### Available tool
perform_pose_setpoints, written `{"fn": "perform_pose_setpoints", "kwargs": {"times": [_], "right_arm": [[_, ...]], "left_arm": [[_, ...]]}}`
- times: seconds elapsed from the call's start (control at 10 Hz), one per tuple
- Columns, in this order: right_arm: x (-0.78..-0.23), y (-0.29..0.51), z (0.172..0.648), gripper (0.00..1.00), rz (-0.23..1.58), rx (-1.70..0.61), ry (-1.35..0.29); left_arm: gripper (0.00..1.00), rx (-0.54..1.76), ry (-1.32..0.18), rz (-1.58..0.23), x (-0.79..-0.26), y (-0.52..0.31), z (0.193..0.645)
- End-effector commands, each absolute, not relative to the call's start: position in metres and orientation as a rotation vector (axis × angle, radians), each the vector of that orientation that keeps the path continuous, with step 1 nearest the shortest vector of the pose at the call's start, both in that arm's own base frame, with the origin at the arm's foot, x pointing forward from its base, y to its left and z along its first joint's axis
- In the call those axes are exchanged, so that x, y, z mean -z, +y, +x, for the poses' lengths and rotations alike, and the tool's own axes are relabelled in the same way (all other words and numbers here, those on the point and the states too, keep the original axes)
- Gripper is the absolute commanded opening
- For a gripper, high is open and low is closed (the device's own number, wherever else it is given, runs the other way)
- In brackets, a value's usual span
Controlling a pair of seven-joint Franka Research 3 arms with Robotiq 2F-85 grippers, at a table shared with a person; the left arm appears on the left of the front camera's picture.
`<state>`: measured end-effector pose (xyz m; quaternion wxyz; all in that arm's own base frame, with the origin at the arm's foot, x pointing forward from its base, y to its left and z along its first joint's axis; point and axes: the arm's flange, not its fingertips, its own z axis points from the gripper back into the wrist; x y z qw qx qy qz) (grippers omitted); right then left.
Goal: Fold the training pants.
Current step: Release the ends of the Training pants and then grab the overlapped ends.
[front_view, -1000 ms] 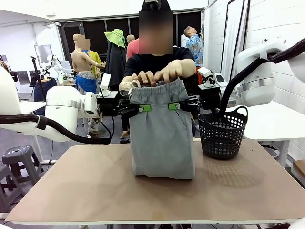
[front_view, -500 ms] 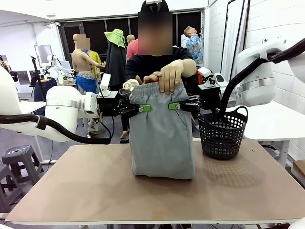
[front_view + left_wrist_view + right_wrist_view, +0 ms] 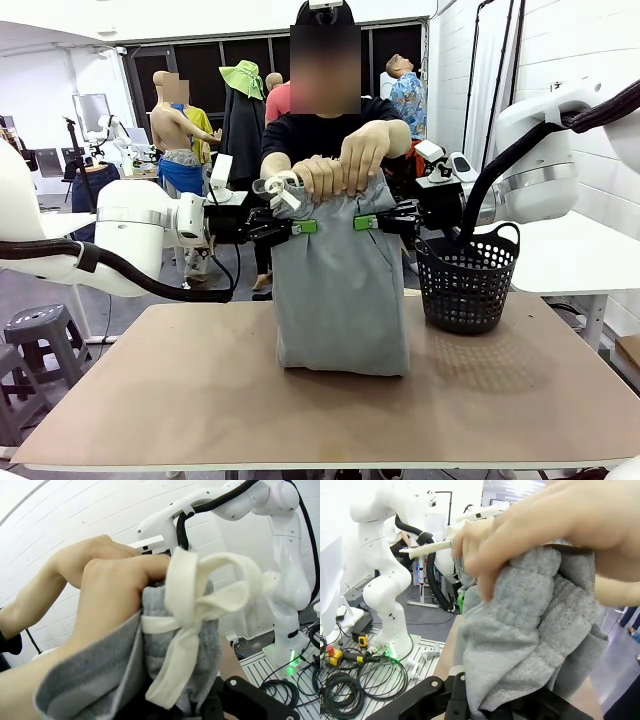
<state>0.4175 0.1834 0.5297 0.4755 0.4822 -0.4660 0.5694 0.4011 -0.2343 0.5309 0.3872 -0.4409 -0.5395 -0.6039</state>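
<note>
A light brown wooden table (image 3: 150, 380) stands in a workshop room, with a black mesh basket (image 3: 465, 285) on its right side. The light grey soft jersey training pants (image 3: 340, 300) hang upright over the table's middle, long axis vertical, with the lower fold resting on the top. The left gripper (image 3: 300, 227) is clamped on the cloth's left edge and the right gripper (image 3: 368, 222) on its right edge, level with each other under the waistband. The person's hands (image 3: 340, 172) bunch the waistband and white drawstring (image 3: 200, 610) just above and between them, nearest the top end.
</note>
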Motion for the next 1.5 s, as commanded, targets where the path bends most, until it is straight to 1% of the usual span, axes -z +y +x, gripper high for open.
{"fn": "perform_pose_setpoints", "kwargs": {"times": [0.0, 1.4], "right_arm": [[-0.5302, 0.1828, 0.4144, 0.00, 1.192, -1.391, -1.160], [-0.5302, 0.1828, 0.4144, 0.00, 1.192, -1.391, -1.160]], "left_arm": [[0.00, 1.539, -1.392, -1.122, -0.5328, -0.2345, 0.3985], [0.00, 1.539, -1.392, -1.122, -0.5328, -0.2345, 0.3985]]}}
